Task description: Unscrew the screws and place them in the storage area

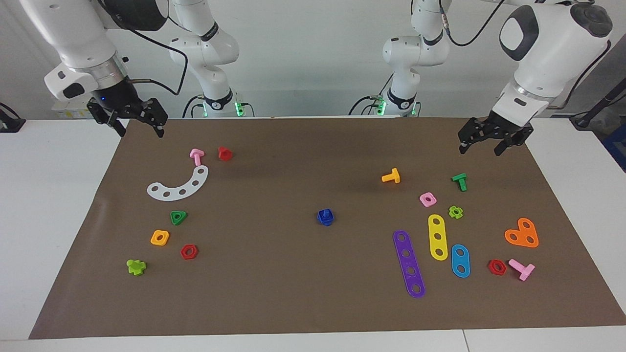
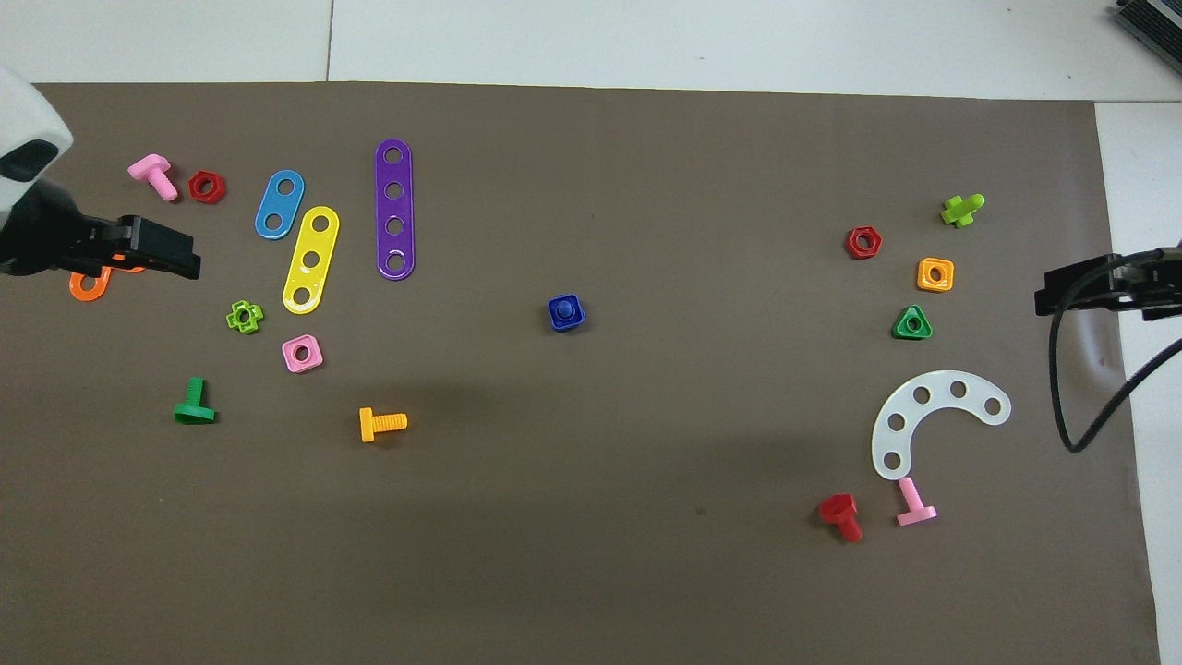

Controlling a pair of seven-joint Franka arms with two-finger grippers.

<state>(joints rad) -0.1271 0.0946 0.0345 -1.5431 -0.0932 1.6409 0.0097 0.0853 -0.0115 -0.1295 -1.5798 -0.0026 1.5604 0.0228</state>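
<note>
The blue screw point(image 1: 325, 214) point(image 2: 563, 308) stands in a blue square nut point(image 1: 325, 219) point(image 2: 567, 320) at the middle of the brown mat, with nothing touching it. The storage area point(image 1: 210, 220) point(image 2: 979, 337) is the stretch of mat around the white curved strip point(image 1: 178, 187) point(image 2: 933, 411), toward the right arm's end. My left gripper point(image 1: 481, 146) point(image 2: 166, 254) hangs open and empty over the mat's corner at the left arm's end. My right gripper point(image 1: 141, 128) point(image 2: 1062, 291) hangs open and empty over the mat's edge at the right arm's end. Both are well away from the screw.
Around the white strip lie pink and red screws, a green triangular nut point(image 1: 178, 217), orange and red nuts and a lime piece. At the left arm's end lie purple point(image 1: 409, 263), yellow and blue strips, an orange heart plate point(image 1: 522, 233), and several loose screws and nuts.
</note>
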